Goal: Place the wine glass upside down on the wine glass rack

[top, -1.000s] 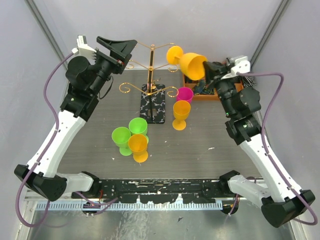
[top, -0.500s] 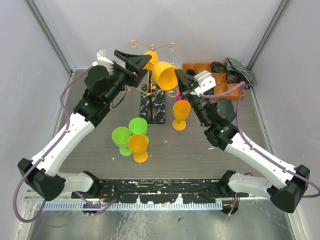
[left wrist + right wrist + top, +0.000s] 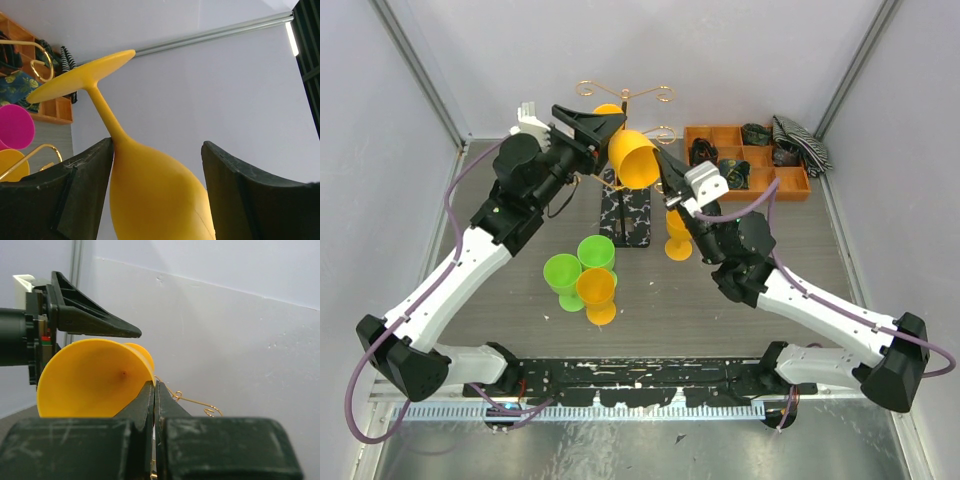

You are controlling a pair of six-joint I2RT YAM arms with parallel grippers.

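Grey walls close round a dark bench, on which the wine glass rack stands at the far middle, with an orange tray to its right and several green and orange cups nearer the arms; the yellow wine glass is in the air, just in front of the rack's pole and near its curled arms. The right pincer is clenched on the rim of the bowl, one finger inside and one outside; the left pincer is closing, its fingers standing on either side of the bowl where it meets the stem, one touching and the other apart. The long axis of the glass is tilted, nearer to lying than upright as I judge; the foot points away to the far left, toward the top of the rack, and the mouth points back at the right pincer. Both arms are at the glass, but only the right one carries it; the glass is not yet turned mouth down, so the left pincer would probably have to finish closing first.
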